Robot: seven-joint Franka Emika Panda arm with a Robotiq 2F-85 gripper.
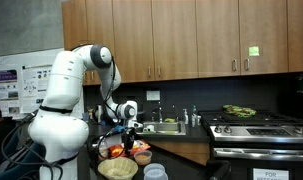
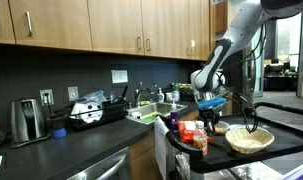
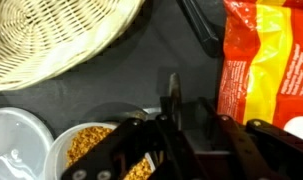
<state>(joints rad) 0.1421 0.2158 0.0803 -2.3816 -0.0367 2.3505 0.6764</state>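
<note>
My gripper [image 3: 189,105] hangs over a dark counter, its fingers partly open with a small gap between them and nothing visible in it. It hovers just above a bowl of orange-yellow grains [image 3: 86,150], which lies below and to its left. An orange and red bag [image 3: 266,60] lies right beside it on the right. A wicker basket [image 3: 51,40] fills the upper left. The gripper shows in both exterior views [image 1: 129,125] [image 2: 209,112], low over the cluttered counter next to the basket [image 1: 118,168] [image 2: 249,139].
A white plastic lid [image 3: 16,140] lies next to the bowl. A sink [image 2: 146,115] and a stove [image 1: 256,128] stand along the back counter. A toaster [image 2: 28,120] is farther off. Wooden cabinets [image 1: 191,35] hang above.
</note>
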